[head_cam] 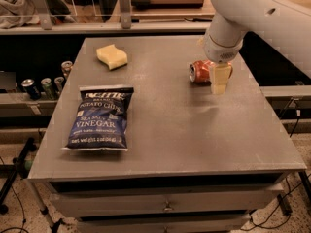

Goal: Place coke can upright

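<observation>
The coke can [200, 72] is red with a silver top. It lies on its side at the right rear of the grey table [170, 130], its top facing left. My gripper [219, 79] hangs from the white arm right over the can's right half. One pale finger [219, 78] shows in front of the can, and only part of the can's right half is hidden behind it.
A blue chip bag [98, 118] lies flat on the left front of the table. A yellow sponge [112, 56] sits at the left rear. Several dark cans [46, 84] stand on a lower shelf left of the table. A drawer [165, 205] is below.
</observation>
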